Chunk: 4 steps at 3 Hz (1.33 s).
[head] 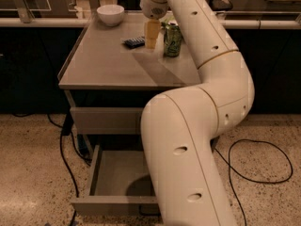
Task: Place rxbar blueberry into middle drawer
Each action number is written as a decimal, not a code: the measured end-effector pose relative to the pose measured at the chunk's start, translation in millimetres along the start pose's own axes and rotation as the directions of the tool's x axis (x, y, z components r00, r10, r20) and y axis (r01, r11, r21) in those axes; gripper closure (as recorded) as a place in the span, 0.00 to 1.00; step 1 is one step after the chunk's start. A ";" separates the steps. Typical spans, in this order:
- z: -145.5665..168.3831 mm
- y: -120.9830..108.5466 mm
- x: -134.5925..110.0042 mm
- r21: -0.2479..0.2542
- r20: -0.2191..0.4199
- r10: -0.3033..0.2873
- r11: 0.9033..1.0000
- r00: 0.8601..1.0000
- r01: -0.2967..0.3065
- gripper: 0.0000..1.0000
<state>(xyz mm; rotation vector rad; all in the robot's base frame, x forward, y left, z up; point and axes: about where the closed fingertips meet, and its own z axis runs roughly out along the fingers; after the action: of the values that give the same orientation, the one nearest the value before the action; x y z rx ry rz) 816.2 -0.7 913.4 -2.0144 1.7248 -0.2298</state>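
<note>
Camera view has the gripper pointing down at a slant over the far part of the tabletop. Its tan tip hangs well above the surface. Whether it is open or closed cannot be told from here, and nothing appears to be held in it.

Just beside it, on the side toward the white bowl, lies the rxbar blueberry. The bar is flat on the table and apart from the gripper. On the gripper's other side, close by, stands the green can.

Lower down the cabinet, one drawer front is shut. The open drawer beneath it is pulled out and shows a bare floor; it is probably the middle one, though the big white arm hides part of the cabinet.

By my reading the step in hand is the approach to the pick, with no grasp made yet. The next move calls for a short shift sideways over the bar and a spread wide enough to straddle it. Then comes a descent to the table without nudging the can
</note>
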 end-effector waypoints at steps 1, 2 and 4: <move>42.4 -1.3 -26.7 -0.015 0.072 -0.090 0.996 0.993 0.092 0.00; 42.4 -1.3 -26.7 -0.015 0.072 -0.090 0.996 0.993 0.092 0.00; 55.2 -7.3 -15.5 0.007 0.056 -0.079 0.997 0.995 0.079 0.00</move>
<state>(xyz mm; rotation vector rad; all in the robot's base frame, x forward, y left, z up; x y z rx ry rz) 843.0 28.4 871.2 -2.0678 1.6112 -0.2011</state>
